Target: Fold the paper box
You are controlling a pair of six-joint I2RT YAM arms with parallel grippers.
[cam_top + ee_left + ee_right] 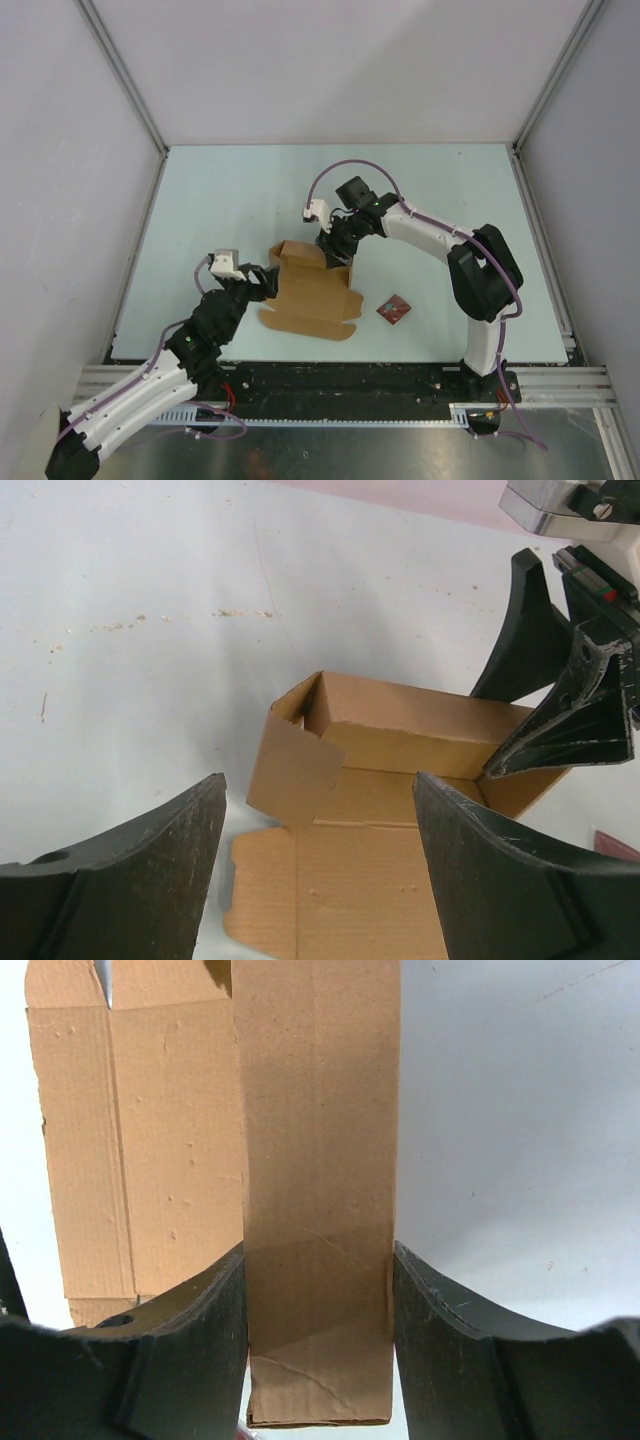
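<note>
The paper box [312,292] is a brown cardboard sheet lying mid-table, its far part folded up into walls and its near part flat. My right gripper [336,256] is closing on the raised wall at the box's far right end. In the right wrist view the cardboard strip [320,1160] fills the gap between both fingers of that gripper [320,1345]. My left gripper [264,284] is open at the box's left edge. In the left wrist view its fingers [130,880] straddle the flat panel [370,880] without touching it, and a loose side flap [295,770] stands up.
A small dark red square item [393,309] lies on the table right of the box. The right gripper's fingers [565,715] show at the box's right end in the left wrist view. Grey walls enclose the pale table [230,200].
</note>
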